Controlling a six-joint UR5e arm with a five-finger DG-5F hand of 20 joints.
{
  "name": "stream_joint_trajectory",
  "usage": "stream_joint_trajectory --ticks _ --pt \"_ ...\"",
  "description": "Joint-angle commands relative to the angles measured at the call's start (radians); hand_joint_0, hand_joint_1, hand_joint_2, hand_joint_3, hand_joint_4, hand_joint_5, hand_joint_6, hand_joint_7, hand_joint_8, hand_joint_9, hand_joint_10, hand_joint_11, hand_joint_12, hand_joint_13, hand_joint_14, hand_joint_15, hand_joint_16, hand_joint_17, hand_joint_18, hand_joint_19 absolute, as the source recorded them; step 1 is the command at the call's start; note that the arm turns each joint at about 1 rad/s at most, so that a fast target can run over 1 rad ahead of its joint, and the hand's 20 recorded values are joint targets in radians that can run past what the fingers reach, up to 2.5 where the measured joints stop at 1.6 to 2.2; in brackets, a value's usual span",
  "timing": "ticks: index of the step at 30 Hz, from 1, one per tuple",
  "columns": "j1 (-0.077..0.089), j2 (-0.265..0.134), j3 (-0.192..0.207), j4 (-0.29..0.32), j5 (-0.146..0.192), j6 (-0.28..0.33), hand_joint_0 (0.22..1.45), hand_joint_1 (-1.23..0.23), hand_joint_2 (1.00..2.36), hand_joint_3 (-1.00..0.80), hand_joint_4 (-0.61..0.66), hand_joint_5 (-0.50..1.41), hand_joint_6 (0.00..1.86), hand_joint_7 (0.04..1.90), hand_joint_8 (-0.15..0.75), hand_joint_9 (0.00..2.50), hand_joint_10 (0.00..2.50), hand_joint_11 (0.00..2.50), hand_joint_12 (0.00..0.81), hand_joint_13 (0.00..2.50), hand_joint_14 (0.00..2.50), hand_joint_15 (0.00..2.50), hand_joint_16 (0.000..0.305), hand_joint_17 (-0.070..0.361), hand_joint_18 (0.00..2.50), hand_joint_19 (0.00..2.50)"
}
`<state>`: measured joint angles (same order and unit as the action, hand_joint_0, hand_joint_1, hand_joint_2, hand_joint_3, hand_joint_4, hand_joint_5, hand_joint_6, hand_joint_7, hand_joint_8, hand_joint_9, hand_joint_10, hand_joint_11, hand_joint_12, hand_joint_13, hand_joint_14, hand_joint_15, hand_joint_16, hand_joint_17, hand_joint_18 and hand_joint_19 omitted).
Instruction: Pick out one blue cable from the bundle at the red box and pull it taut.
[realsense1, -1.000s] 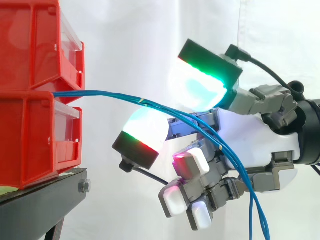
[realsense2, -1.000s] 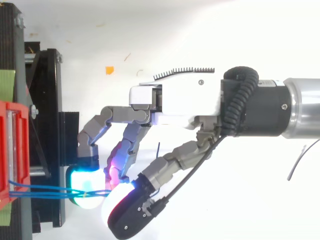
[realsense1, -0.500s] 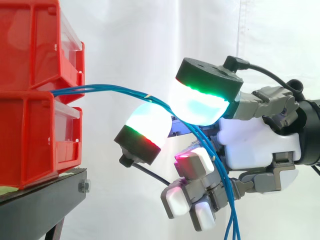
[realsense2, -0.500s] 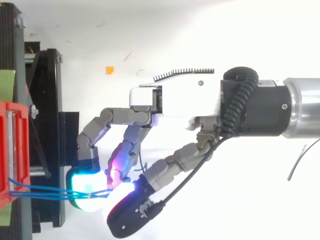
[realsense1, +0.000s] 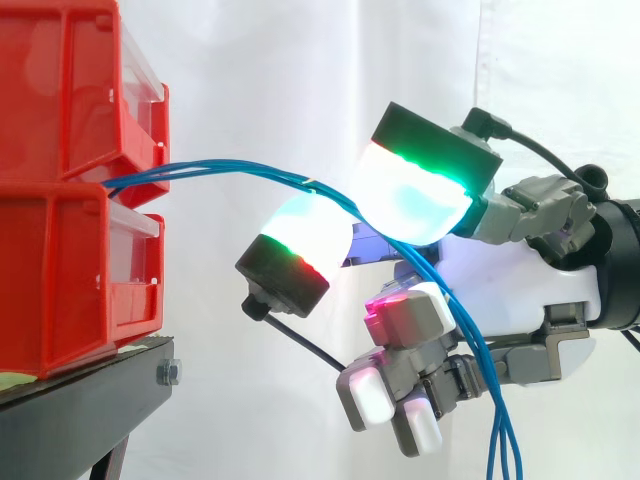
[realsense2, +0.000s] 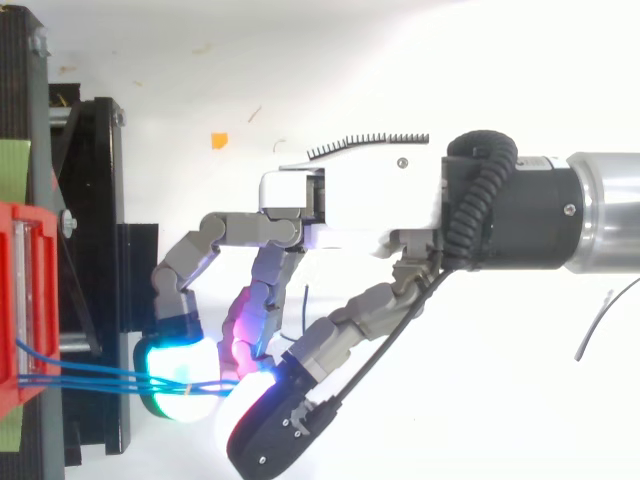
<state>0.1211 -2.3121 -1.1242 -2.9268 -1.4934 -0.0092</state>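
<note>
We see blue cables (realsense1: 240, 168) leave red box (realsense1: 60, 250), arch away from box, then hang down. Hand (realsense2: 350, 205) sits beside box. Two big pads (realsense1: 415, 195) pinch several cables, not one. Cables are curved, not taut. We judge singling out and pulling remain.

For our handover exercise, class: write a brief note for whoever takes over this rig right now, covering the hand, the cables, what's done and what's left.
Hand: fingers pinch the blue cables beside the red bins.
Cables: they leave from between the stacked bins, arch over to the pinch, then hang down past the palm.
Done: cables grasped, though several strands seem caught, not one.
Left: single out one strand and pull it away from the bins; the span is bowed, not taut.
</note>
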Motion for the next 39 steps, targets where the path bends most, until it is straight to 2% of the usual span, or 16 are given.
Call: stream_joint_trajectory --ticks 1,8,13,19,26,30,32,39 --pt "-0.001 0.000 0.001 0.000 -0.005 0.000 0.72 -0.92 1.00 -0.50 -0.19 -0.09 0.94 1.01 0.275 1.32 0.03 0.84 0.321 1.00 0.02 0.46 0.047 0.105 1.00 0.57" --pt "-0.003 -0.001 0.000 0.000 -0.011 0.000 0.67 -0.93 1.00 -0.50 -0.17 -0.09 0.93 1.02 0.273 1.34 0.03 0.86 0.318 1.01 0.02 0.47 0.046 0.104 1.00 0.58" --pt "-0.003 0.000 0.000 -0.002 -0.011 0.000 0.55 -0.90 1.00 -0.50 -0.05 -0.08 0.92 0.89 0.281 1.36 0.03 0.86 0.329 1.02 0.02 0.47 0.048 0.109 1.02 0.57" --pt "-0.003 0.000 0.000 -0.005 -0.011 0.000 0.49 -0.84 1.00 -0.50 0.01 -0.08 0.86 0.90 0.286 1.35 0.03 0.82 0.345 1.02 0.02 0.46 0.052 0.117 1.03 0.57" --pt "-0.003 0.000 0.000 -0.011 -0.011 0.000 0.51 -0.71 1.00 -0.50 0.03 -0.08 0.84 0.87 0.287 1.33 0.03 0.81 0.344 1.01 0.02 0.46 0.052 0.116 1.02 0.59" --pt "-0.005 0.000 0.000 -0.014 -0.016 0.000 0.57 -0.64 1.00 -0.50 -0.01 -0.08 0.83 0.90 0.276 1.32 0.03 0.80 0.329 0.99 0.02 0.47 0.049 0.109 0.98 0.61" --pt "-0.005 0.000 0.001 -0.014 -0.024 0.000 0.59 -0.65 1.00 -0.50 -0.04 -0.08 0.83 0.91 0.273 1.31 0.03 0.80 0.326 0.99 0.02 0.47 0.048 0.108 0.98 0.62" --pt "-0.006 -0.001 0.001 -0.014 -0.025 0.000 0.60 -0.77 1.02 -0.28 -0.05 -0.08 0.88 0.91 0.286 1.30 0.03 0.81 0.330 0.98 0.02 0.48 0.048 0.108 0.97 0.63"
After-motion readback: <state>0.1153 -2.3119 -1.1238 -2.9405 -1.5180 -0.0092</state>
